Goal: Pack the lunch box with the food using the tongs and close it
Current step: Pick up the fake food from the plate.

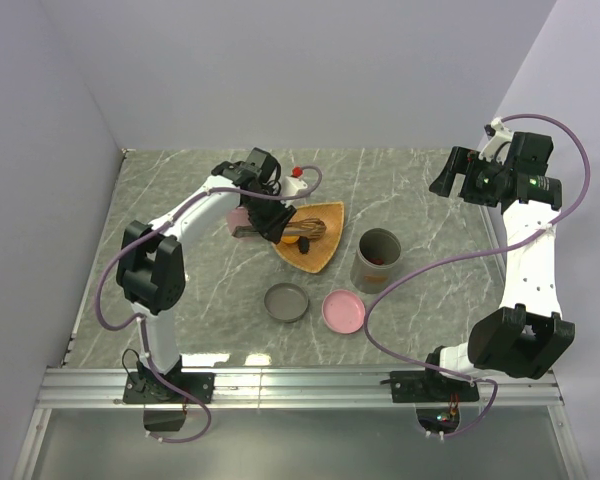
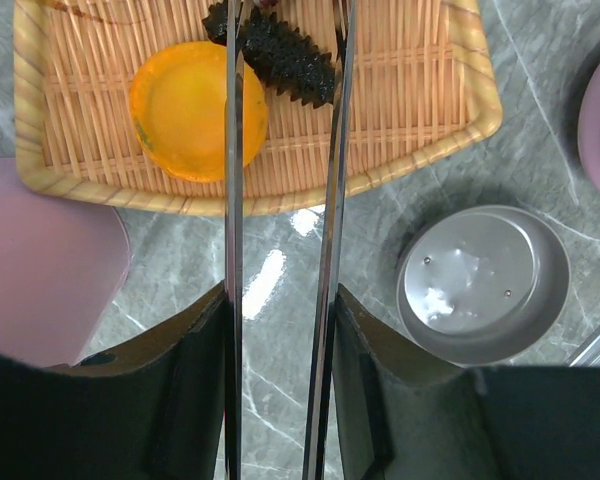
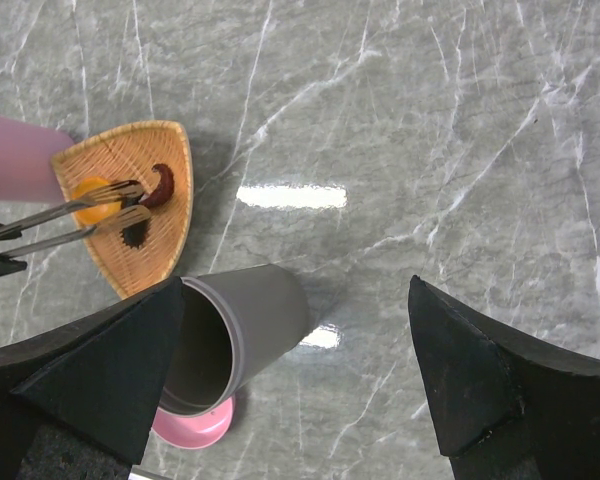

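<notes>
The left tool (image 2: 280, 315) clenches the tongs (image 2: 332, 200), tips by dark brown food (image 2: 290, 65) on the plate (image 2: 460, 120) at twelve o'clock, while the right tool (image 3: 297, 300) gapes released.

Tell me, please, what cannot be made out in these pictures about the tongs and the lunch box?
- Tongs tips: left wrist view, cut off by the top edge; in the right wrist view, too small to tell whether they pinch the dark piece.
- Lunch box contents: top view, a red speck too small to identify; right wrist view, a black finger covers part of its mouth.
</notes>
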`<state>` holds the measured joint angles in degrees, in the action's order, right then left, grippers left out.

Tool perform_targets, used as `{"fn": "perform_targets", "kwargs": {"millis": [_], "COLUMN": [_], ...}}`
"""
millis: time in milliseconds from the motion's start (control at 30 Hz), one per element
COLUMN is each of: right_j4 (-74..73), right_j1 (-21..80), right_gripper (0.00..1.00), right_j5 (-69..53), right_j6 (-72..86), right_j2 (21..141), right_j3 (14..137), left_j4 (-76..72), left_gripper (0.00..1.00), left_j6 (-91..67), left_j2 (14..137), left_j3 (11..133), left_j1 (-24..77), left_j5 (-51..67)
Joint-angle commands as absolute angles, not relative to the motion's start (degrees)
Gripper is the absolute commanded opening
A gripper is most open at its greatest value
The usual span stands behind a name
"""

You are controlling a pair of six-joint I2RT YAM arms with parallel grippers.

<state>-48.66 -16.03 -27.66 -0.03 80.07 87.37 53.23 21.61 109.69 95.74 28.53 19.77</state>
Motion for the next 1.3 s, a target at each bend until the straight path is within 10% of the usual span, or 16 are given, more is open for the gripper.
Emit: {"fn": "perform_targets", "kwargs": {"millis": [0, 700, 1267], "right_j4": [-47.5, -47.3, -47.5], "right_j1": [-16.4, -16.3, -16.4], "right_gripper": [1.00, 1.00, 1.00], "right_j5": [-27.7, -27.5, -27.8], "right_j6": [-0.4, -0.4, -0.1], "right_j2": [79.4, 79.6, 79.6], "right_j3": [87.9, 87.8, 88.6], "left_j4": [52.9, 54.6, 56.9], "left_gripper": [0.46, 0.40, 0.07], "left_j6": [22.0, 22.0, 21.0], "left_j2": [110.0, 113.6, 108.1], "left_j3": [95.9, 99.3, 104.2], "left_j1": [28.3, 28.7, 28.8], "left_j5": [19.2, 19.2, 20.5]}}
